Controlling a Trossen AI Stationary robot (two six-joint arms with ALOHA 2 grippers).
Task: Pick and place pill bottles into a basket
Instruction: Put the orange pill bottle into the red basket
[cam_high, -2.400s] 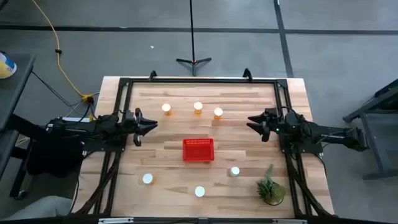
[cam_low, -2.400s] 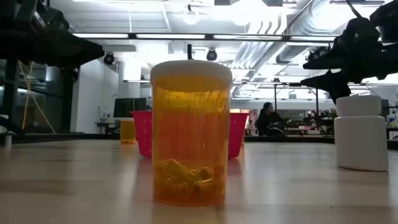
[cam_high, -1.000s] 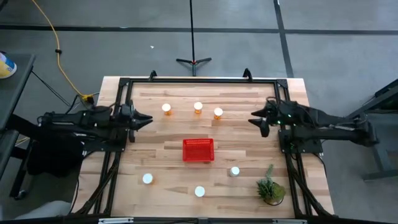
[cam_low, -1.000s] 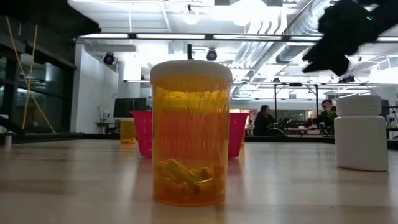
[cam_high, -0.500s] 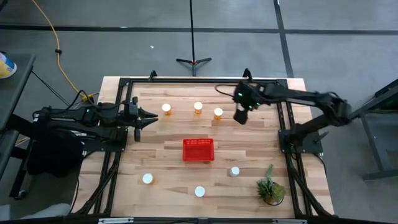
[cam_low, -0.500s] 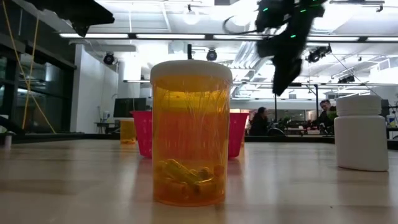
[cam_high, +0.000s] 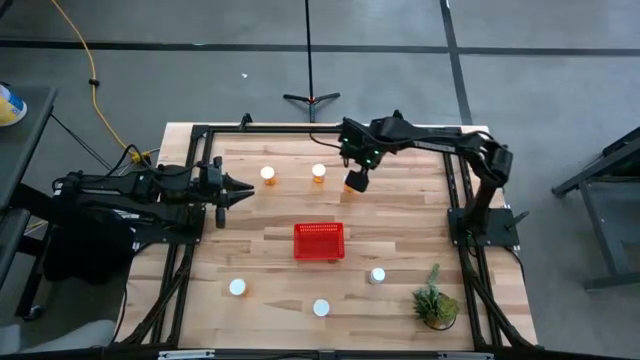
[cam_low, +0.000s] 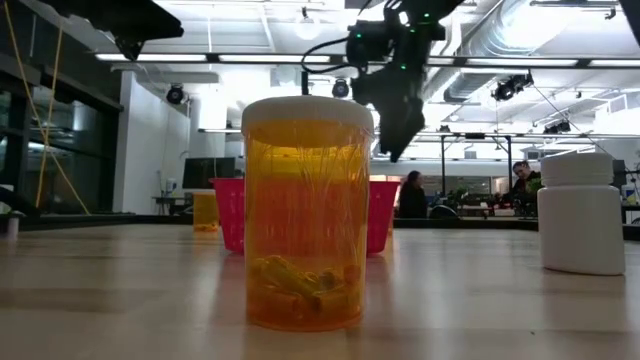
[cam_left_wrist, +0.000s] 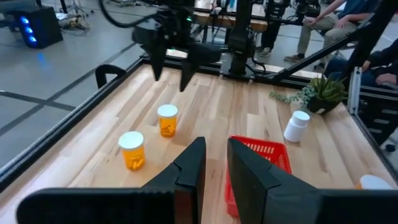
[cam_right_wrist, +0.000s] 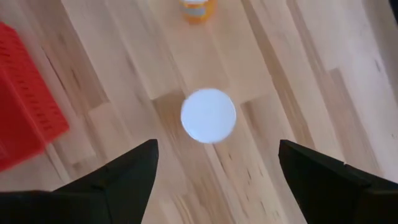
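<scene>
Right gripper (cam_high: 356, 181): spread wide, empty, hanging straight over white-capped pill bottle (cam_right_wrist: 208, 116), cap centred between fingers (cam_right_wrist: 127, 177).
Basket (cam_high: 319, 241): mid-table, near that bottle, apart.
Left gripper (cam_high: 232, 190): table's left side, narrowly parted, empty.

Wooden table (cam_high: 270, 215) of pale butcher-block planks, taken as landmark; black metal frame (cam_high: 325, 129) runs along its far edge and down both sides. Small green potted plant (cam_high: 436, 301) stands on the table near its front right corner; in the left wrist view the same plant (cam_left_wrist: 318, 93) sits by the frame rail. Grey floor around the table: yellow cable (cam_high: 88, 70) trails off past its far left corner, black tripod stand (cam_high: 311, 98) just beyond its far edge. In the low view, beyond the table, seated people (cam_low: 521, 186) at distant benches, ceiling ducts (cam_low: 470, 40) overhead
</scene>
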